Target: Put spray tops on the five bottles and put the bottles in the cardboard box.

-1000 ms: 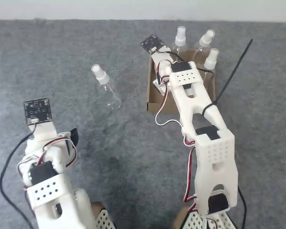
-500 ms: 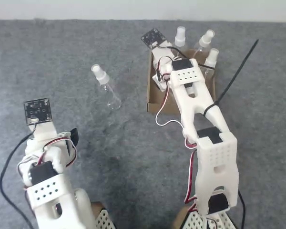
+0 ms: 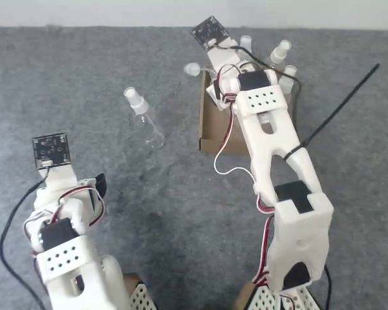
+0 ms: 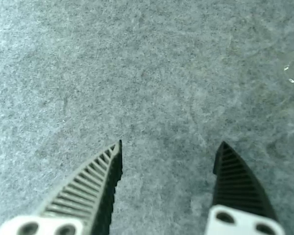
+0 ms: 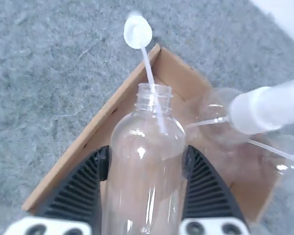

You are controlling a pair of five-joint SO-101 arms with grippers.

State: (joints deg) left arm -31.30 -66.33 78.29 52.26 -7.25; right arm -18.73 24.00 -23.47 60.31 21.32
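Observation:
My right gripper (image 5: pixel 146 156) is shut on a clear bottle (image 5: pixel 147 147), held above the cardboard box (image 5: pixel 88 134). The bottle's neck is bare: a white spray top (image 5: pixel 137 32) hangs off beyond it, with only its thin tube reaching down into the neck. From above, that spray top (image 3: pixel 193 68) shows just past the far left corner of the box (image 3: pixel 213 126). Three capped bottles (image 3: pixel 279 50) stand in the box's far right part. Another capped bottle (image 3: pixel 144 118) stands on the carpet left of the box. My left gripper (image 4: pixel 169 152) is open over bare carpet.
Grey carpet (image 3: pixel 84 71) covers the whole table. The left arm (image 3: pixel 61 219) sits near the front left, far from the box. A black cable tie (image 3: pixel 339 110) sticks out from the right arm toward the right.
The right arm has risen higher over the box with the bottle, and the white spray head has come into sight past the box's far left corner. The left arm has stayed put.

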